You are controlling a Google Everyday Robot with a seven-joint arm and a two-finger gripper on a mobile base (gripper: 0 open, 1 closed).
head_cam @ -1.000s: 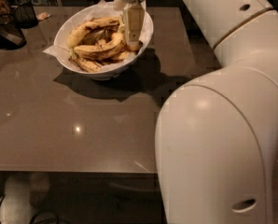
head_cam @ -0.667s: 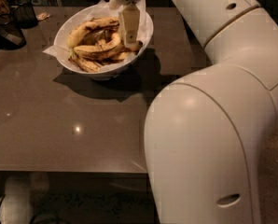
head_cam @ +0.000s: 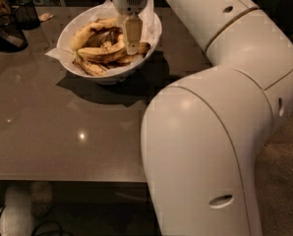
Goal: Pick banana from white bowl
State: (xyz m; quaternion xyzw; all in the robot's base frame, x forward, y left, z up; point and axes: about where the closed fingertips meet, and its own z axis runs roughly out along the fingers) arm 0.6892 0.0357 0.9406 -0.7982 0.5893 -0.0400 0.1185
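Observation:
The white bowl (head_cam: 67, 32) stands at the far side of the brown table, lined with white paper and filled with a pile of overripe bananas. A long, curved, brown-speckled banana (head_cam: 101, 55) lies across the front of the pile. My gripper (head_cam: 132, 49) hangs straight down from above into the right half of the bowl. Its tip is down among the bananas, touching or just beside the right end of the long banana. The bananas under it are partly hidden.
A black mesh basket (head_cam: 26, 12) and a dark object (head_cam: 5, 35) stand at the table's far left. My large white arm (head_cam: 220, 132) fills the right side and hides that part of the table. The table's front edge (head_cam: 63, 180) runs near the bottom.
My gripper has moved slightly left and lower into the pile. My elbow has swung left and now covers more of the table's right side. The bowl has not moved.

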